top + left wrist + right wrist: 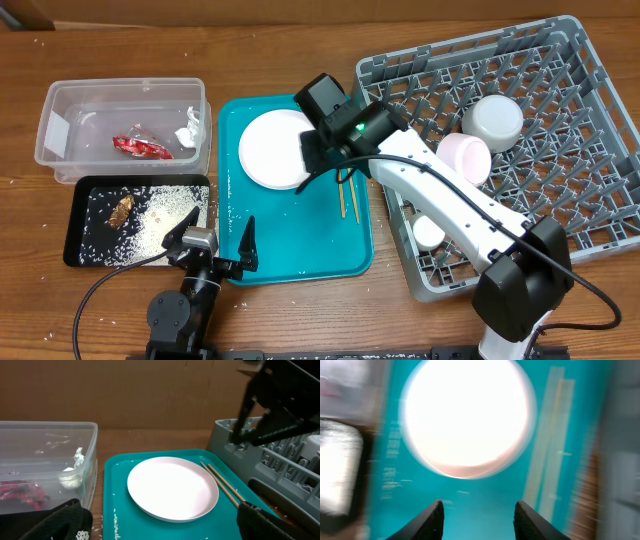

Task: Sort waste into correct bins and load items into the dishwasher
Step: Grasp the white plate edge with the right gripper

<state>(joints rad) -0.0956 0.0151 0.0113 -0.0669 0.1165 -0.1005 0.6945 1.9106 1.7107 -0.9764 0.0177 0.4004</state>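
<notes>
The large pale pink plate [275,150] lies on a teal tray [300,235], with two chopsticks [348,196] to its right. My right gripper [318,160] hovers over the plate's right edge. Its wrist view is blurred and shows open, empty fingers [477,515] above the tray, the plate [465,420] ahead and the chopsticks [550,440] to the right. My left gripper [212,242] is open and empty at the tray's near left edge; its fingers [162,530] frame the plate [172,487] and chopsticks [222,482]. The clear tub [60,100] holds the red wrapper [140,147] and paper wad [188,130]. The black tray [75,235] holds rice and brown scraps [122,208].
The grey dish rack [580,200] at right holds a grey bowl [495,120], a pink dish [463,155] and a white cup [428,232]. Loose rice grains lie on the teal tray. The right arm [280,400] reaches across from the rack [225,435] side.
</notes>
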